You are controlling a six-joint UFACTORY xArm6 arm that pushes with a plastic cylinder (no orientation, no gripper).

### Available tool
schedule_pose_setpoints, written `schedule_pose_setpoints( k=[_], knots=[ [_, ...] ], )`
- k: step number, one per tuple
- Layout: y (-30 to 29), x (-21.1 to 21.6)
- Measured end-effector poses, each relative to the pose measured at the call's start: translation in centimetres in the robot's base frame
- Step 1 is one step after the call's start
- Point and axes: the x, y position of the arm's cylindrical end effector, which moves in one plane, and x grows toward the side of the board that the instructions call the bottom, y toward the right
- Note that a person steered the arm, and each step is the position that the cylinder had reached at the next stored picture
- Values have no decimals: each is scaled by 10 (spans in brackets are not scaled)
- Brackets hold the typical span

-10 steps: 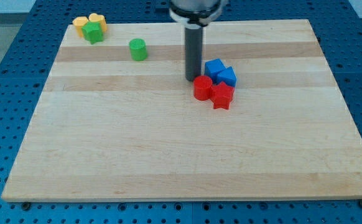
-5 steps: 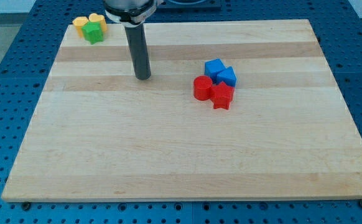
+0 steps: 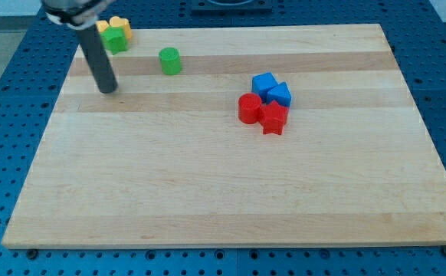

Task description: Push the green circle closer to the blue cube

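The green circle is a short green cylinder on the wooden board, up and left of centre. Two blue blocks lie touching right of centre: one and a blue cube beside it. My tip rests on the board to the left of the green circle and a little lower in the view, apart from it. The rod rises from there to the view's top left.
A red cylinder and a red star-like block touch the blue blocks from below. In the board's top-left corner sit a green block and yellow blocks, partly hidden by the rod.
My tip has moved left across the board, from beside the red and blue cluster past the green circle to its left side. No block has moved.
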Motion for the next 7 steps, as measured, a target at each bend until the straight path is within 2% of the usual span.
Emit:
schedule_pose_setpoints(
  k=[1,4,7],
  knots=[
    [-6,-43],
    [119,-54],
    [169,-51]
  ],
)
